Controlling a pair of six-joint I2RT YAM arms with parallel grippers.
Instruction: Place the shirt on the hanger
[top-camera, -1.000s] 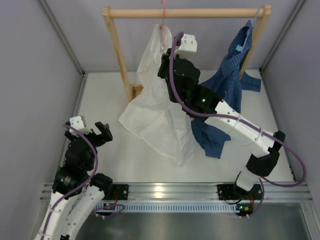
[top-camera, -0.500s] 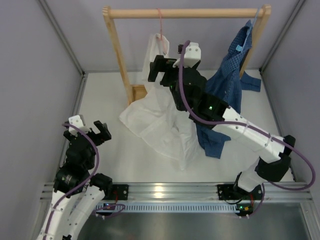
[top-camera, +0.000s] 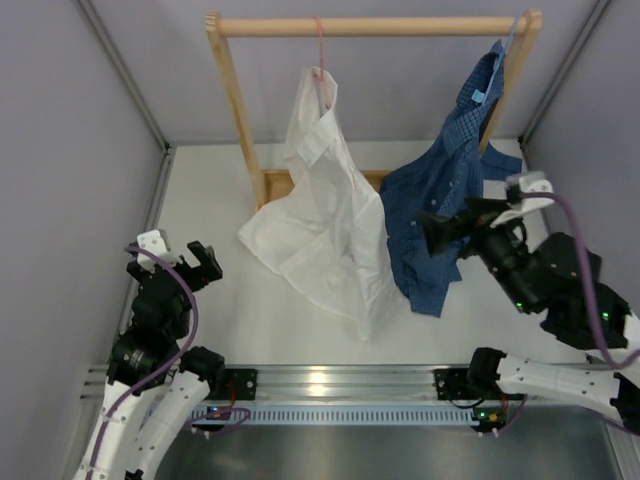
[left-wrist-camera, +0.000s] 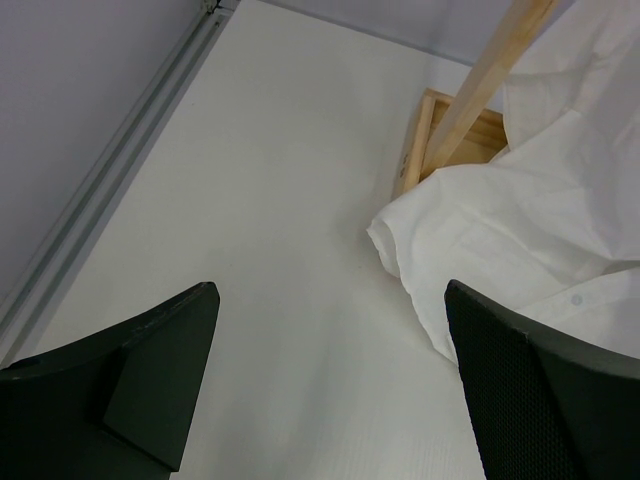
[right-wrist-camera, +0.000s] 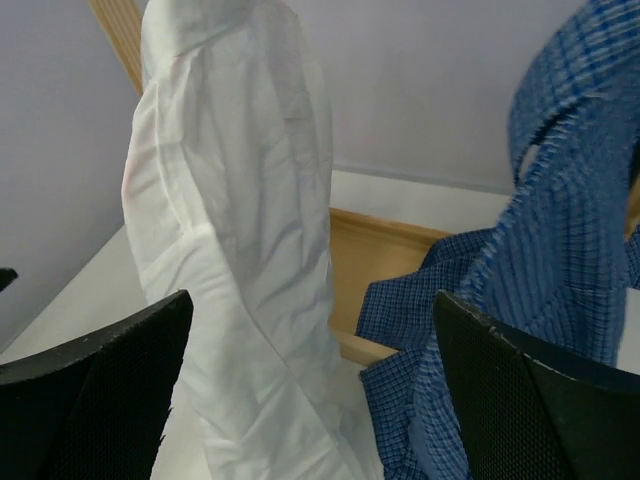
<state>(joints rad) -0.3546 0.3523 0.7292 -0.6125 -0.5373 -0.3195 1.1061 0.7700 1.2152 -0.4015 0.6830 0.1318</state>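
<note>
Right tool (top-camera: 432, 235) has pulled back from shirt (top-camera: 325, 215), now below right half of wooden rail (top-camera: 400, 25), jaws wide, empty. Shirt hangs by itself on hanger (top-camera: 321, 50), hooked left of rail middle, hem touching desk (top-camera: 220, 310). Left tool (top-camera: 172, 262) wide, idle. Task seems almost finished.

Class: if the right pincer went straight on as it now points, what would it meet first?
Probably the white shirt hanging ahead of the right pincer; the blue checked shirt lies right of that line, depth unclear.
</note>
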